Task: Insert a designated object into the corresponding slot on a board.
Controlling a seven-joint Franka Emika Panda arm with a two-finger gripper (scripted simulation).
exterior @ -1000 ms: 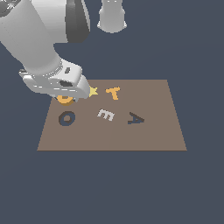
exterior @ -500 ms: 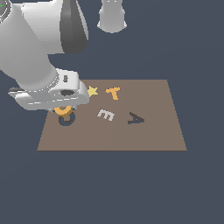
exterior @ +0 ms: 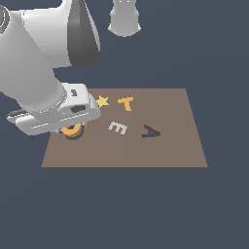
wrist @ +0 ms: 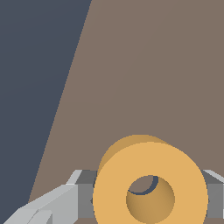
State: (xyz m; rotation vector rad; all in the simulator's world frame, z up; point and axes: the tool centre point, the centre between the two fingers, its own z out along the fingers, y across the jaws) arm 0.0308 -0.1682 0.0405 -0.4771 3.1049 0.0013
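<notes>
So the orange O piece (wrist: 150,183) is clamped in the gripper (wrist: 148,194), grey fingers (wrist: 85,194) pressing on both sides of it. It's a chunky smooth ring with no real long axis; in the wrist view its hole faces the camera, and a sliver of the dark O slot (wrist: 151,186) shows through it. The exterior view only shows the O (exterior: 72,130) peeking from under the white hand, low over the flat matte brown board (exterior: 160,151), near the edge on the exterior view's left. That view also shows the yellow star (exterior: 101,101), orange T (exterior: 126,103), pale E (exterior: 117,127) and dark A recess (exterior: 151,131).
</notes>
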